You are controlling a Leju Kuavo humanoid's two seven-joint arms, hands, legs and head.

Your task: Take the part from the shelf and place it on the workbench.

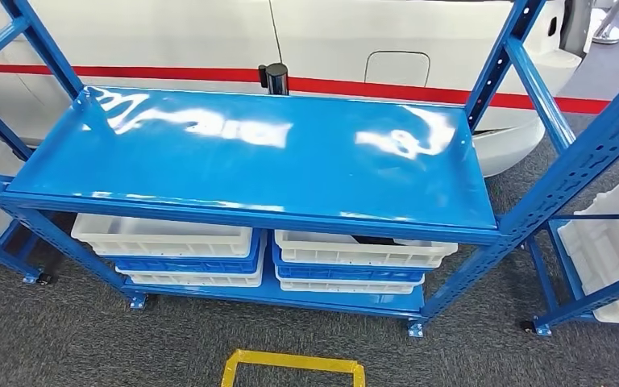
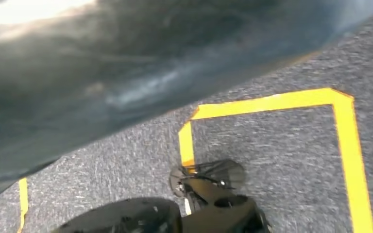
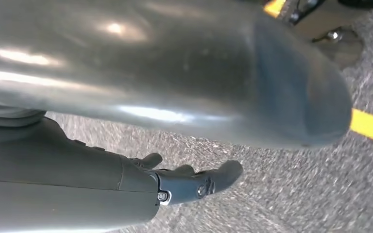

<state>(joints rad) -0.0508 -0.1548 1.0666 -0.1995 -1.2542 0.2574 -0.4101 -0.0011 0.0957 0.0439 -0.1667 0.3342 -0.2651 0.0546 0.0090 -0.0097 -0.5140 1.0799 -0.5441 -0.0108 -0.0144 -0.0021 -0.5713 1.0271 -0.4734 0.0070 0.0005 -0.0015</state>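
- Looking down your right wrist view, you have the right hand (image 3: 194,182) hanging over grey carpet (image 3: 272,204), its dark fingers (image 3: 223,175) stretched out and apart with nothing in them.
- In your left wrist view the left hand (image 2: 126,73) is at the bottom, below a blurred dark grey mass close to the lens. You cannot tell whether the hand is released or clenched.
- On the floor just in front of you lies a square outline of yellow tape (image 1: 293,361).
- Beyond the tape stands the blue steel shelf rack (image 1: 242,161). Its glossy upper shelf reflects the lights.
- On its lower shelf sit two stacks of white and blue bins, the left stack (image 1: 169,250) just beside the right stack (image 1: 355,262).
- A dark object (image 1: 375,239) shows in the top bin of the right stack, half hidden under the upper shelf. You cannot tell whether it is the part.
- To your right stands a second blue rack (image 1: 588,161) holding white bins (image 1: 612,234).
- A black post (image 1: 276,78) rises behind the shelf's rear edge.
- Farthest back is a white car body (image 1: 209,36) behind a red barrier belt.
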